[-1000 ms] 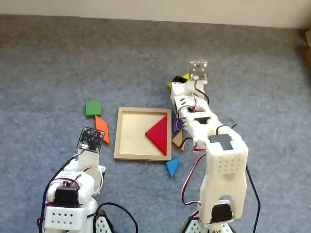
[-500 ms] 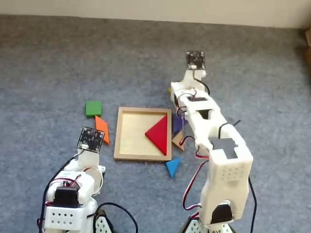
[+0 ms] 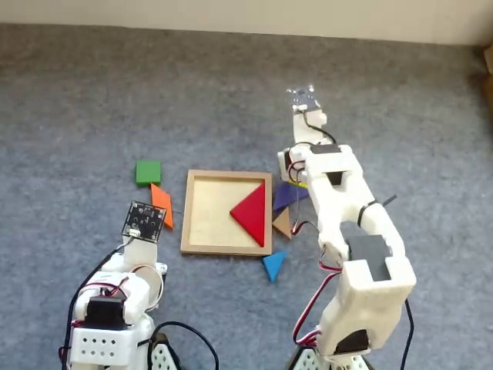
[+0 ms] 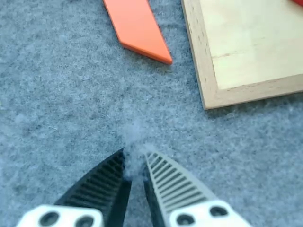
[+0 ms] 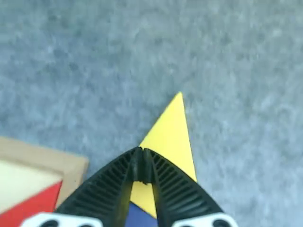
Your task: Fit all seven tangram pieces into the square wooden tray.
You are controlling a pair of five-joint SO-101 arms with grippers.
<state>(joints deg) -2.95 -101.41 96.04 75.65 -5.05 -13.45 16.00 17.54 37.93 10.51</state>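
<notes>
The right tool (image 5: 142,165) was clenched with nothing in it. Its tips sat over the yellow triangle (image 5: 171,135), likely to push that flat piece along the carpet (image 3: 92,92) to the wooden tray (image 3: 187,216). A purple piece (image 3: 286,196), a brown one (image 3: 282,223) and a blue triangle (image 3: 273,266) lay just outside the tray. Only the red triangle (image 3: 253,212) was in it, tight against one side to leave room. The left tool (image 4: 136,158) was closed and empty too, low near the orange piece (image 4: 137,28)
</notes>
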